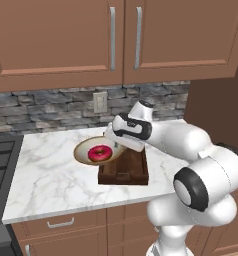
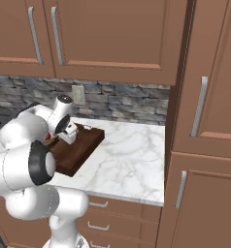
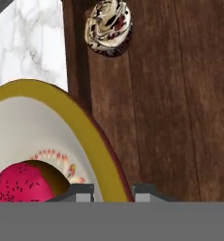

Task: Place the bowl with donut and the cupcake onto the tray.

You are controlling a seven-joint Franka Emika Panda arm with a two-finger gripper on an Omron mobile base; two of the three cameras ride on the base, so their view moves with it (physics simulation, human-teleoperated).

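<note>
My gripper (image 1: 118,146) is shut on the right rim of the bowl (image 1: 86,150), a wide cream bowl with a tan edge. The pink-iced donut (image 1: 99,153) lies in it. The bowl hangs partly over the left edge of the dark wooden tray (image 1: 133,170) and partly over the counter. In the hand view the bowl's rim (image 3: 97,155) runs between the two fingertips of the gripper (image 3: 113,190), and the donut (image 3: 20,183) sits at the lower left. The cupcake (image 3: 109,26) stands on the tray (image 3: 170,108) near its edge. The right base view shows the gripper (image 2: 66,134) over the tray (image 2: 83,145).
A marble counter (image 1: 51,175) carries the tray. A black stove (image 1: 1,165) borders it on the left. A stone backsplash with an outlet (image 1: 100,101) runs behind, under wall cabinets. A tall cabinet (image 2: 205,145) closes the counter's right end.
</note>
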